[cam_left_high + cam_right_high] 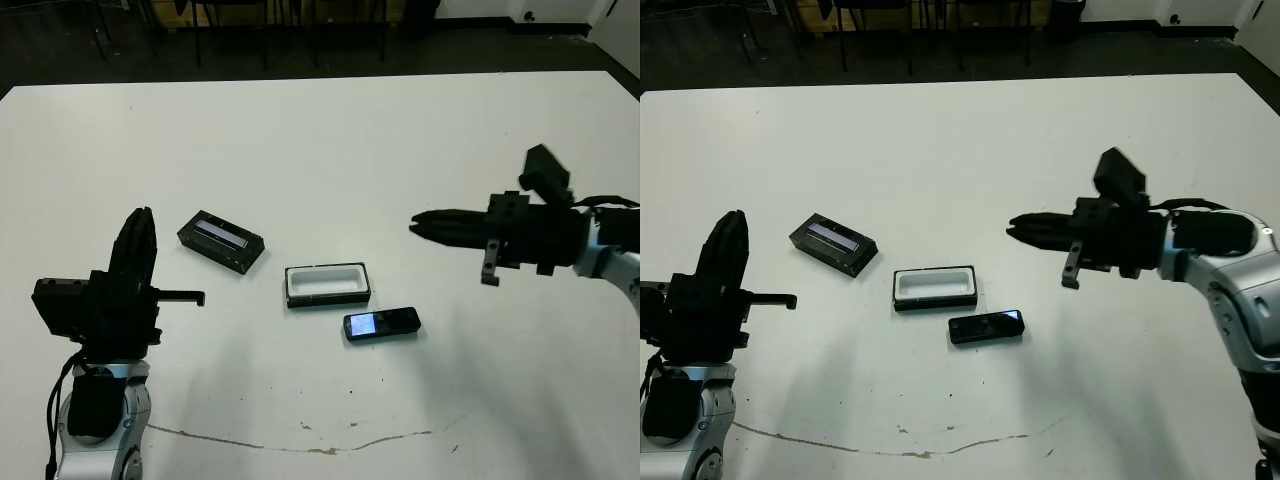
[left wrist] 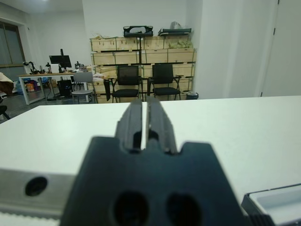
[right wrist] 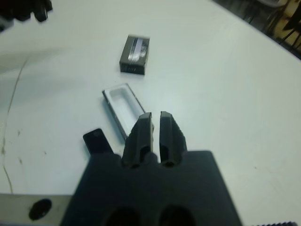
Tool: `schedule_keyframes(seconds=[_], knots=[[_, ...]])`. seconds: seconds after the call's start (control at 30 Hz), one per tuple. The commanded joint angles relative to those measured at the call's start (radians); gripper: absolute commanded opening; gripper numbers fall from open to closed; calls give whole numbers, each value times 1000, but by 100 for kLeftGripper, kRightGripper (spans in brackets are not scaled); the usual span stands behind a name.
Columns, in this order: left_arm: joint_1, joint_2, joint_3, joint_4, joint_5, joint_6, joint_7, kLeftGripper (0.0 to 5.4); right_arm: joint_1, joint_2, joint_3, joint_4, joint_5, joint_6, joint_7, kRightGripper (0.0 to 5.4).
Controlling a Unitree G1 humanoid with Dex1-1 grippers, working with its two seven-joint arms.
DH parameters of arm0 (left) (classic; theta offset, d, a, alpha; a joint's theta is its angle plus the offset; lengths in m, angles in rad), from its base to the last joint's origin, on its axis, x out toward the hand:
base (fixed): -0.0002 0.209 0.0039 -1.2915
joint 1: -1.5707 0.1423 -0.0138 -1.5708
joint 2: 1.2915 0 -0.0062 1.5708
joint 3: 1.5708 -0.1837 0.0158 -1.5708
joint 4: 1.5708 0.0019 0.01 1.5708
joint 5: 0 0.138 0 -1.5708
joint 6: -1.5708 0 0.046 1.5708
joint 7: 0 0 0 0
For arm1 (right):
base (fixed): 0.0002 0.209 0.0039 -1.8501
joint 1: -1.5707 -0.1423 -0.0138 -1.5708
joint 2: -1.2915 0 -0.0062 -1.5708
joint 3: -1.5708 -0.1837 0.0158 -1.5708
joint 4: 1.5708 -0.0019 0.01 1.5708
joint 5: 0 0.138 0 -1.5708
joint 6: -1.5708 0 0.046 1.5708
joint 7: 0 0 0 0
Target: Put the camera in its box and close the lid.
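The camera (image 1: 381,324), a slim black bar with a small lit screen, lies flat on the white table just in front of the box's right end. The box (image 1: 327,300) is open, with its white lining showing. To its left, at an angle, rests the lid (image 1: 221,241) with a pale strip on top. My left gripper (image 1: 142,214) stands shut and empty, pointing up, left of the lid. My right gripper (image 1: 416,225) hovers shut and empty, right of the box and pointing toward it. In the right wrist view the camera (image 3: 98,140) is partly hidden behind the gripper body.
A thin brown crack line (image 1: 300,447) runs across the table near its front edge. Dark floor and chair legs lie beyond the far edge (image 1: 320,75). The left wrist view shows shelves, desks and office chairs (image 2: 141,75) behind the table.
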Motion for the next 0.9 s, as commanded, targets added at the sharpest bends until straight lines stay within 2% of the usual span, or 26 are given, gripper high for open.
schedule_keyframes(seconds=[0.03, 0.23, 0.47, 0.9], knots=[[27, 3, 0, 11, 9, 19, 6, 0, -78, -64, 75, -25, -70, 14, 49, 21], [35, 4, -2, 5, 7, 12, 4, 0, -141, -58, 179, 56, -166, -131, 185, 109], [42, 2, -3, 4, 8, 8, 6, 0, -216, -26, 275, 180, -211, -163, 336, 235], [39, 4, -2, 3, 10, 18, 11, 0, -238, 19, 322, 309, -275, -255, 451, 464]])
